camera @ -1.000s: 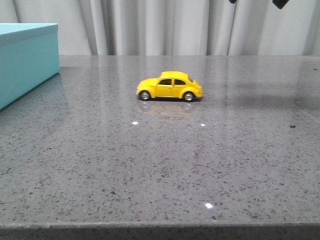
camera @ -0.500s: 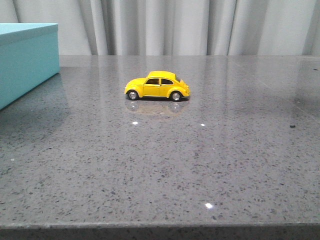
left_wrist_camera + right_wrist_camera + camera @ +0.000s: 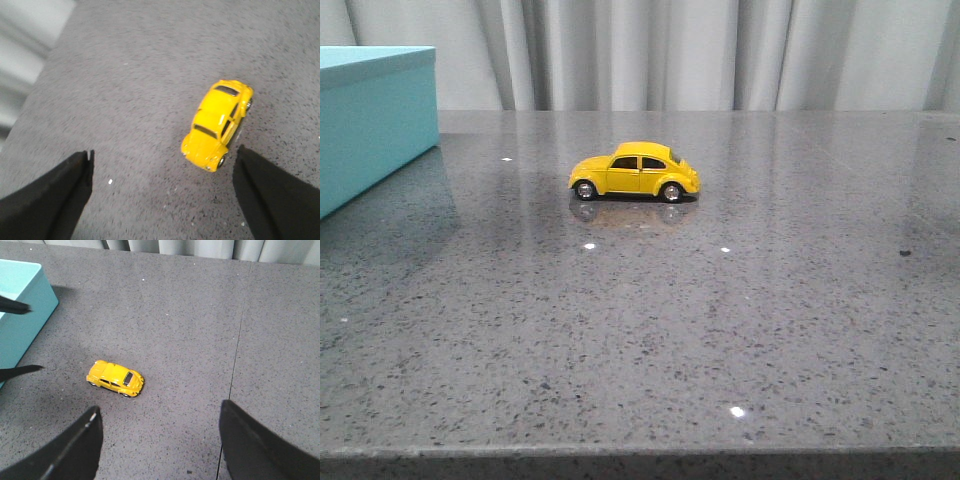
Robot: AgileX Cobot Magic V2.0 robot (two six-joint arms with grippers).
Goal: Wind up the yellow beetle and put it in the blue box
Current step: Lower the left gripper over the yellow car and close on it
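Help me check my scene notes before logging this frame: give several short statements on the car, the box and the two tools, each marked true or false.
1. The yellow beetle stands on its wheels on the table. True.
2. The beetle is inside the blue box. False: it sits on the table, well apart from the box.
3. The left tool is shut on the beetle. False: its fingers are spread and the car lies free between them.
4. The right tool is open and holds nothing. True.
5. Curtains hang behind the table. True.
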